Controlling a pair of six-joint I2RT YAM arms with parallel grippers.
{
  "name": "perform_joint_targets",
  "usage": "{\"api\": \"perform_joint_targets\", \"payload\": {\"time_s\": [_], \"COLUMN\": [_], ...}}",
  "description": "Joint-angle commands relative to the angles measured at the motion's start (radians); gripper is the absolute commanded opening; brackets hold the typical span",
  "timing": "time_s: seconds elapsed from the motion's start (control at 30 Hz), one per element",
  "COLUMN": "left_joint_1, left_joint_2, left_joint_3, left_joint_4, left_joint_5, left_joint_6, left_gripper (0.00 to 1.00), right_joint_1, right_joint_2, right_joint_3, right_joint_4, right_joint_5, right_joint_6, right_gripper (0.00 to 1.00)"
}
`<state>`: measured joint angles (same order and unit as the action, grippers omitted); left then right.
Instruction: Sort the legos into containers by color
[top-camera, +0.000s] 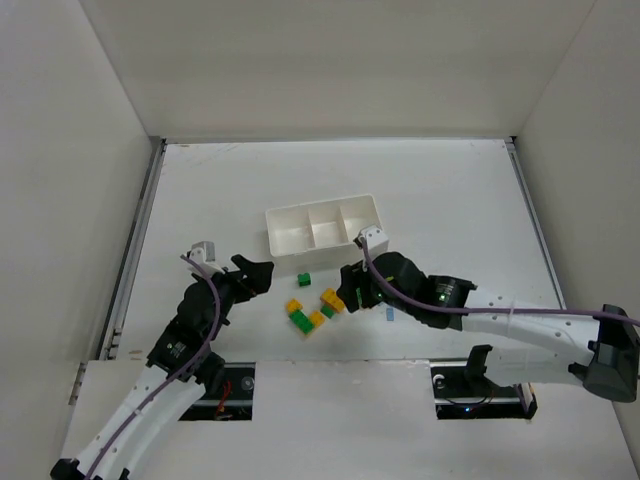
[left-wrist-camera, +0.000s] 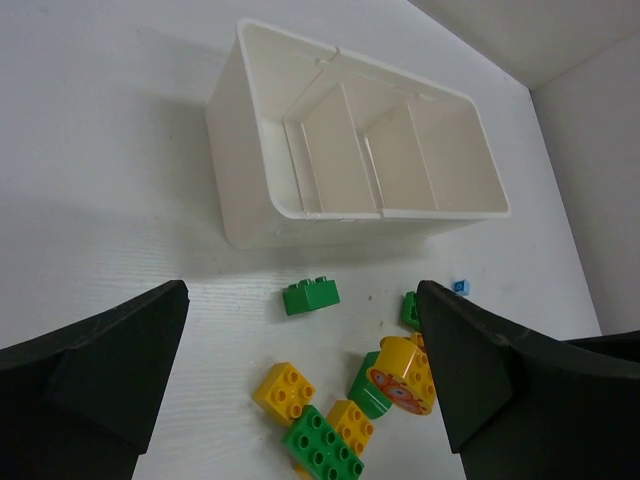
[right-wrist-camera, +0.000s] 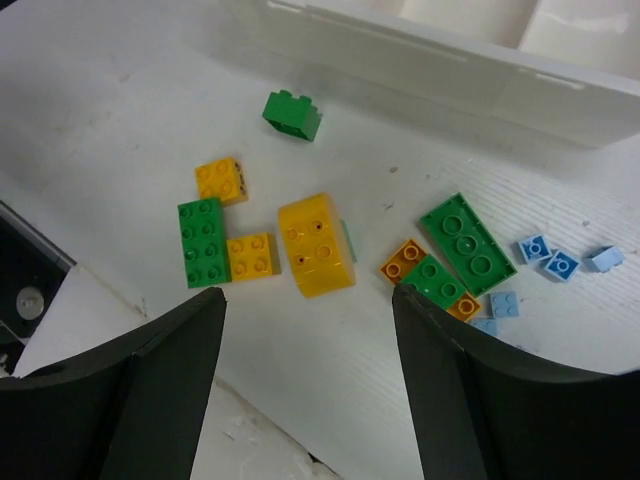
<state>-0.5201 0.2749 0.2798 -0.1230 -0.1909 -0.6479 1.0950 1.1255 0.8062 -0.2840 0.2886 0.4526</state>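
White tray: middle of table.
Legos: loose, between tray and near edge.
Left hand: spread.
Right hand: spread.

Overhead view from behind, looking down on white desk, wrist views close, oblique, both sharing small green plastic brick.

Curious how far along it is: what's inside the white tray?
From above, all three compartments of the tray look empty. From the left wrist, its near wall hides some floor.
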Motion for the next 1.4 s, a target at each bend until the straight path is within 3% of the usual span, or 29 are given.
{"api": "perform_joint_targets", "payload": {"time_s": [0.0, 0.1, 0.2, 0.3, 0.4, 0.53, 0.57, 0.63, 0.67, 0.73, 0.87, 1.03, 1.37], "left_joint_1": [0.016, 0.024, 0.019, 0.006, -0.016, -0.056, -0.063, -0.067, -0.061, -0.062, -0.088, -0.103, -0.111], "left_joint_2": [-0.02, 0.012, 0.047, 0.056, 0.093, 0.188, 0.219, 0.262, 0.295, 0.358, 0.388, 0.287, 0.313], "left_joint_3": [0.001, 0.016, 0.009, 0.002, -0.011, 0.013, 0.028, 0.061, 0.09, 0.149, 0.142, 0.05, 0.039], "left_joint_4": [-0.007, 0.014, 0.092, 0.143, 0.183, 0.255, 0.285, 0.318, 0.318, 0.277, 0.304, 0.382, 0.327], "left_joint_5": [-0.015, -0.031, -0.077, -0.131, -0.252, -0.323, -0.323, -0.325, -0.32, -0.308, -0.288, -0.208, -0.179], "left_joint_6": [-0.055, -0.084, -0.108, -0.134, -0.176, -0.19, -0.15, -0.048, 0.006, 0.042, 0.057, 0.085, 0.054], "left_gripper": [1.0, 1.0, 1.0, 1.0, 1.0, 1.0, 0.84, 0.41, 0.27, 0.15, 0.15, 0.36, 0.38], "right_joint_1": [0.028, 0.065, 0.088, 0.081, 0.058, 0.053, 0.053, 0.055, 0.056, 0.053, 0.021, -0.016, -0.042], "right_joint_2": [-0.039, -0.082, -0.139, -0.177, -0.197, -0.173, -0.158, -0.13, -0.112, -0.055, 0.086, 0.224, 0.322], "right_joint_3": [0.018, 0.004, -0.035, -0.061, -0.073, -0.101, -0.108, -0.12, -0.125, -0.125, -0.092, -0.042, -0.004], "right_joint_4": [0.009, 0.0, 0.02, 0.025, 0.023, 0.043, 0.052, 0.086, 0.11, 0.155, 0.203, 0.252, 0.312], "right_joint_5": [0.021, 0.047, 0.101, 0.127, 0.116, 0.051, 0.037, 0.02, 0.015, -0.002, -0.032, -0.088, -0.158], "right_joint_6": [-0.005, -0.005, 0.0, 0.018, 0.017, -0.012, -0.014, -0.02, -0.028, -0.054, -0.107, -0.146, -0.169], "right_gripper": [0.7, 0.54, 0.31, 0.22, 0.22, 0.47, 0.54, 0.62, 0.66, 0.71, 0.72, 0.69, 0.58]}}
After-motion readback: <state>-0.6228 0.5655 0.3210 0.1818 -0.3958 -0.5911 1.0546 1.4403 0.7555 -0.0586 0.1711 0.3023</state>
